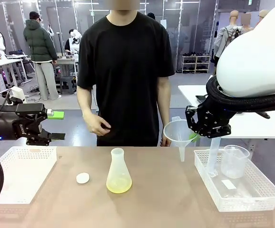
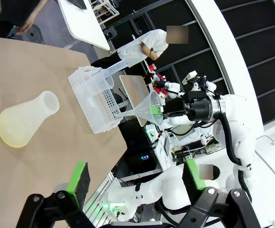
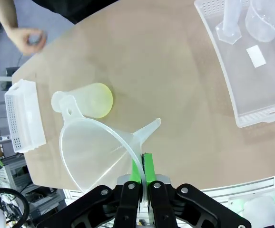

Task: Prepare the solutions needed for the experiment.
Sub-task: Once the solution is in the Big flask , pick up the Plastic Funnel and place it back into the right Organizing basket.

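Solutions (image 1: 119, 186) on brown table (image 1: 166, 190), open lab (image 1: 194, 42)

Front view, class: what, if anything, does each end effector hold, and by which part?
The right end effector pinches the funnel by the rim of its cone; the left end effector is open, holding nothing.
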{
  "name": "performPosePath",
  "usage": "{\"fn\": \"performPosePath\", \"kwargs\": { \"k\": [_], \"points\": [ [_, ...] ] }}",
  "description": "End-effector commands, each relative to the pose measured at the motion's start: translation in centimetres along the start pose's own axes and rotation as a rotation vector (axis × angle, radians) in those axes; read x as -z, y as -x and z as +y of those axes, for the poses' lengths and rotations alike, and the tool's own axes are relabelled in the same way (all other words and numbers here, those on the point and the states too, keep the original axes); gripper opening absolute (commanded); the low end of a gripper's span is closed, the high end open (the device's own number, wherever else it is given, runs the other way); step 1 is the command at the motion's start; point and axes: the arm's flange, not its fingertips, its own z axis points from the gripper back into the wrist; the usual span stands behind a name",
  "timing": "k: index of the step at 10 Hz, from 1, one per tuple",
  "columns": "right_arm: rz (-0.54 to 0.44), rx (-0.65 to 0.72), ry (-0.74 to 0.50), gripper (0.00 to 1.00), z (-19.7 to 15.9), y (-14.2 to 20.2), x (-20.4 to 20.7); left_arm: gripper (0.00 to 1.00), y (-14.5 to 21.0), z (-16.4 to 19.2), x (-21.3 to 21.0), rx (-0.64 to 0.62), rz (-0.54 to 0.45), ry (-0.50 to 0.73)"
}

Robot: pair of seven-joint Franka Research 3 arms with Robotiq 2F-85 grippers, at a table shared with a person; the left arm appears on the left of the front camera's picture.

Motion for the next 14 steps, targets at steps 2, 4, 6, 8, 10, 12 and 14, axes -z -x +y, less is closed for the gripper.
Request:
{"fn": "performPosePath", "kwargs": {
  "k": [2, 4, 6, 8, 10, 12, 14],
  "points": [
    [-0.008, -0.009, 0.007, 0.00, -0.3, -0.3, -0.3, 1.00, 0.0, -0.3, 0.3, -0.020, -0.017, 0.022],
    [-0.006, 0.077, 0.074, 0.03, -2.0, -1.3, 0.7, 1.00, 0.0, -0.3, 0.3, -0.020, -0.017, 0.022],
    [0.017, 0.252, 0.187, 0.03, -6.6, -3.2, 1.1, 1.00, 0.0, -0.3, 0.3, -0.020, -0.017, 0.022],
    [0.002, 0.382, 0.246, 0.03, -10.8, -5.4, 1.6, 1.00, 0.0, -0.3, 0.3, -0.020, -0.017, 0.022],
    [0.001, 0.498, 0.280, 0.03, -13.8, -7.2, 2.1, 1.00, 0.0, -0.3, 0.3, -0.020, -0.017, 0.022],
    [0.016, 0.555, 0.331, 0.03, -15.3, -8.6, 2.8, 1.00, 0.0, -0.3, 0.3, -0.020, -0.017, 0.022],
    [0.048, 0.596, 0.388, 0.03, -15.7, -9.6, 4.2, 1.00, 0.0, -0.3, 0.3, -0.020, -0.017, 0.022]
  ]
}}
